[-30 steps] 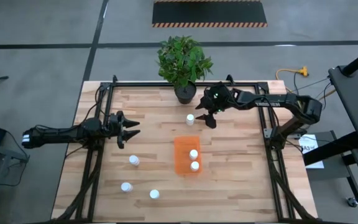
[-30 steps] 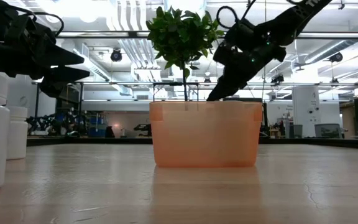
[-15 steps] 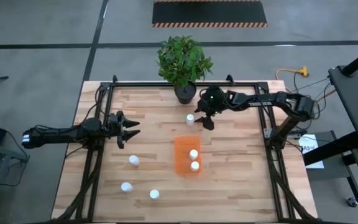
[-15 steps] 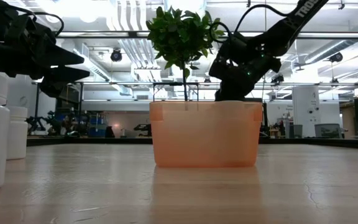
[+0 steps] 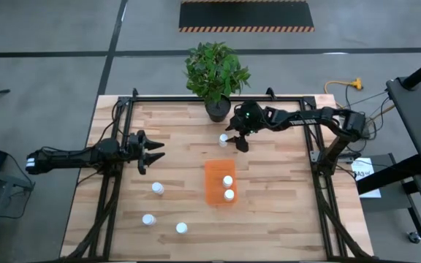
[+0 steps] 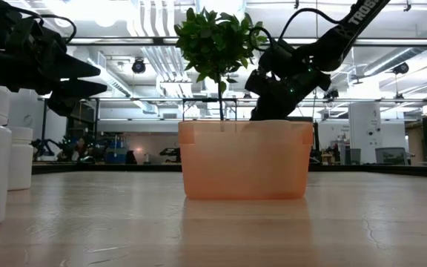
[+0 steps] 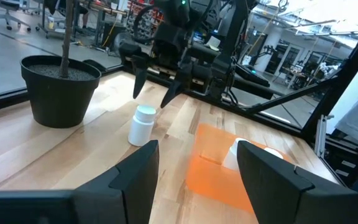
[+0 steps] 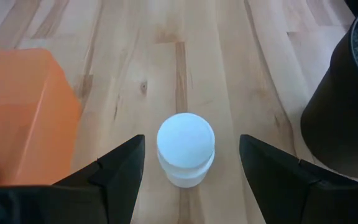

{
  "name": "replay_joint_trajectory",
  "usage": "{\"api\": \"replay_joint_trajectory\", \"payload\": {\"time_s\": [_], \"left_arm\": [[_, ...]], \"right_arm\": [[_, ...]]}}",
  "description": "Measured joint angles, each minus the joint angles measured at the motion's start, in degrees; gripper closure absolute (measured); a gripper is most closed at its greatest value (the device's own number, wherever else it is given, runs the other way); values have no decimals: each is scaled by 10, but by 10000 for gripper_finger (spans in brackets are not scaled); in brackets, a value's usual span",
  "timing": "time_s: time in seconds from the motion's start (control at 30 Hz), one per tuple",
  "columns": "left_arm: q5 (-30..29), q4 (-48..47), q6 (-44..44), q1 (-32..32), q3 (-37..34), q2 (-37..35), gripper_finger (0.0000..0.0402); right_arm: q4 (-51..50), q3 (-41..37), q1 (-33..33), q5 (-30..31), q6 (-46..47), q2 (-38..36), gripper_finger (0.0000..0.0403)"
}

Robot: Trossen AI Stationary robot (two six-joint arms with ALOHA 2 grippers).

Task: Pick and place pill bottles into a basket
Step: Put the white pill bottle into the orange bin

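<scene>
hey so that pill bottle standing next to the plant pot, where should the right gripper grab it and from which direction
Grip the pill bottle across its round sides, just below the cap, coming down at a slant from the right side of the table. It stands upright on the table, so its round body fits between the right gripper's open fingers, which already straddle it. Keep clear of the plant pot and the basket on either side.

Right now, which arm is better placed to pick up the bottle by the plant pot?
Right. The right gripper hangs over that bottle, open fingers either side. The left gripper waits far off at the table's left.
</scene>
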Motion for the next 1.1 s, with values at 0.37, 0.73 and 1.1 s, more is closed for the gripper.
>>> {"api": "replay_joint_trajectory", "payload": {"time_s": [0.37,0.73,1.1], "left_arm": [[0,0,0,0,0,0,201],[0,0,0,0,0,0,201],[0,0,0,0,0,0,201]], "right_arm": [[2,0,1,0,-3,4,154],[26,0,1,0,-5,4,154],[31,0,7,0,-5,4,154]]}}
